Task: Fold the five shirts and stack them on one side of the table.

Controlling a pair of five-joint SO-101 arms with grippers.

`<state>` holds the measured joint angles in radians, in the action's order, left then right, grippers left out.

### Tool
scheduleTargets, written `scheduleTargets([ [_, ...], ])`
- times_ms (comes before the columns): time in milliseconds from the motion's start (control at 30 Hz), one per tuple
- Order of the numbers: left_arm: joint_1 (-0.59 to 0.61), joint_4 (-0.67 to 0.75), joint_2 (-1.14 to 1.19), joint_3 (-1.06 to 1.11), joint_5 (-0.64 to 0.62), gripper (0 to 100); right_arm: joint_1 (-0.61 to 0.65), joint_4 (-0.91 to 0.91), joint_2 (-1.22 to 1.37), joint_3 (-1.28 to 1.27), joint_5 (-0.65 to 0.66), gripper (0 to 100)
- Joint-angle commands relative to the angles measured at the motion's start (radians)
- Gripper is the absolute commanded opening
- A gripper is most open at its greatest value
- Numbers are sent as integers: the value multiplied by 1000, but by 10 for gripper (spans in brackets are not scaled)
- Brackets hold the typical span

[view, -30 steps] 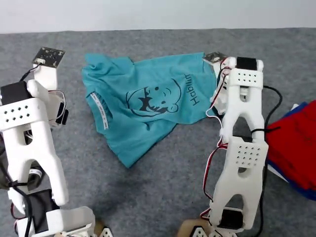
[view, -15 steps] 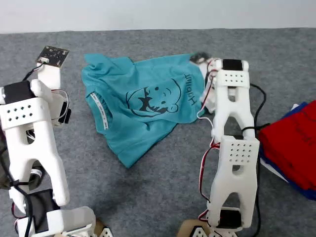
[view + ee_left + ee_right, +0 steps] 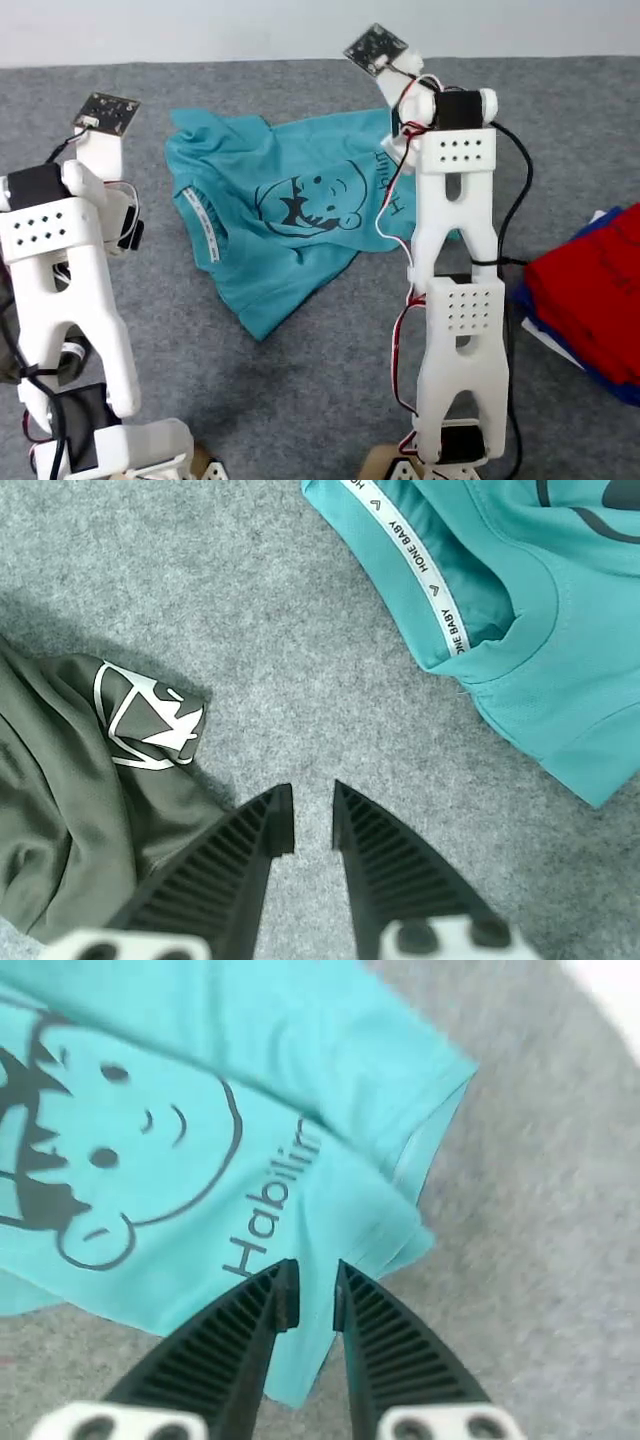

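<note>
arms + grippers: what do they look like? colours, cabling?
Left arm and right arm: white plastic shells with hole grids, black servos at joints. Red, white and black cables along the right arm. Left gripper and right gripper: black ribbed fingers on white bases.

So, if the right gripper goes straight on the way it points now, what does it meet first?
Most likely the teal shirt, just beside its printed word near the hem. The right gripper looks down on it, though the height above the cloth is unclear.
</note>
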<state>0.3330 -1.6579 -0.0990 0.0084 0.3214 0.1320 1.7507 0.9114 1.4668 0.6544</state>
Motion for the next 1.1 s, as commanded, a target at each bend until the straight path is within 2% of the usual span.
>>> scheduleTargets([
  [0,-6,12,-46,-2,5,79,4,39,-25,86,5,68],
  [200,-23,12,-52,50,5,79,-42,47,-42,-104,-35,80],
  [367,-34,12,-54,71,5,79,-59,45,-211,-460,-54,230],
  [567,-38,15,-48,71,5,79,-105,36,-358,-815,23,251],
  [833,-40,18,-46,73,5,79,-200,-105,-225,-885,68,251],
  [1067,-40,17,-46,87,5,79,-165,-255,-97,-885,63,250],
])
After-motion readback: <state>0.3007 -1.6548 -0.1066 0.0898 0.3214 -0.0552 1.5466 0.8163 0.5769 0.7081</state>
